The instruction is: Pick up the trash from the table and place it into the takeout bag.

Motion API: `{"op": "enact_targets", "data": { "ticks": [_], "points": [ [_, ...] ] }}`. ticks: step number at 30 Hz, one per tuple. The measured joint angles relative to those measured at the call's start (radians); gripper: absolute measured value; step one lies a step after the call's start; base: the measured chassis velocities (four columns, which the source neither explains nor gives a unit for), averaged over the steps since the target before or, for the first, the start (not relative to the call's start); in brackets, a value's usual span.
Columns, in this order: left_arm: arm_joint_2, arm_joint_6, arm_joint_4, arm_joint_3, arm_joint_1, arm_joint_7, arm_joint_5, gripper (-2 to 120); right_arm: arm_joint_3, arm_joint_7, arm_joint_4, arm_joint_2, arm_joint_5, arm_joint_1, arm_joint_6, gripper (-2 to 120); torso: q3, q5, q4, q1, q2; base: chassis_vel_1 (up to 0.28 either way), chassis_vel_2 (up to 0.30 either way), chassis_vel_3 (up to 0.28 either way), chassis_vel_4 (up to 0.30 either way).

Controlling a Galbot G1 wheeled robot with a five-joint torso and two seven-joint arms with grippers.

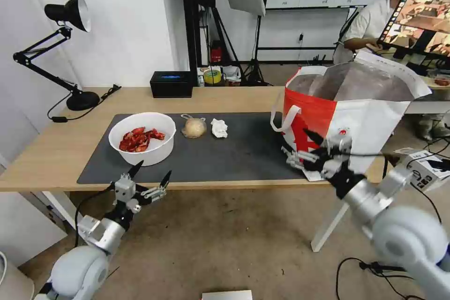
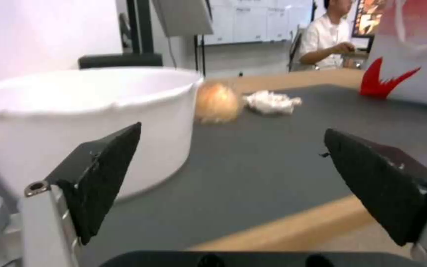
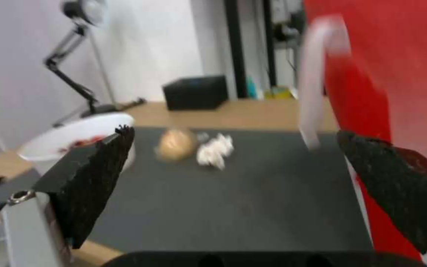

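Observation:
On the table (image 1: 51,150), a white bowl (image 1: 142,138) of red crayfish shells sits at the left end of the dark mat (image 1: 234,159). A knotted clear bag with a beige lump (image 1: 193,127) and a crumpled tissue (image 1: 219,128) lie mid-mat. The takeout bag (image 1: 356,108) stands open at the right end. My left gripper (image 1: 153,172) is open at the table's front edge, just before the bowl (image 2: 75,111). My right gripper (image 1: 302,147) is open beside the takeout bag's red side (image 3: 386,74), facing the tissue (image 3: 215,150) and the knotted bag (image 3: 175,144).
A black desk lamp (image 1: 70,56) stands at the table's back left and a black box with a blue top (image 1: 172,84) at the back middle. The bag's white loop handle (image 3: 317,81) hangs close to my right gripper. A small white carton (image 1: 429,166) lies at the far right.

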Motion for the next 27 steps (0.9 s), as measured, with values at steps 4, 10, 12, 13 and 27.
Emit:
{"op": "enact_targets", "data": {
  "ticks": [4,10,12,13,27],
  "points": [
    [-0.014,-0.015,0.01,-0.03,0.034,0.002,0.001,100,-0.01,0.03,-0.021,0.048,-0.081,-0.064,0.036,100,0.0,0.0001,0.0001,0.0,0.0,0.0,0.0,0.0,0.0],
    [-0.045,-0.051,0.035,-0.065,0.074,0.021,-0.001,100,-0.014,0.058,-0.035,0.084,-0.128,-0.144,0.068,100,0.0,0.0,-0.0001,0.0,0.0,0.0,0.0,0.0,0.0],
    [-0.051,-0.065,0.047,-0.071,0.09,0.031,-0.001,100,-0.014,0.059,-0.035,0.09,-0.131,-0.159,0.07,100,0.0,0.0,0.0,0.0,0.0,0.0,0.0,0.0,0.0],
    [-0.055,-0.077,0.057,-0.075,0.101,0.038,-0.001,100,-0.016,0.059,-0.036,0.095,-0.133,-0.167,0.07,100,0.0,-0.0001,0.0001,0.0,0.0,0.0,0.0,0.0,0.0],
    [-0.076,-0.115,0.099,-0.08,0.123,0.054,0.011,100,-0.057,0.06,-0.078,0.13,-0.16,-0.186,0.072,100,0.0,0.0,0.0,0.0,0.0,0.0,0.0,0.0,0.0]
  ]
}}
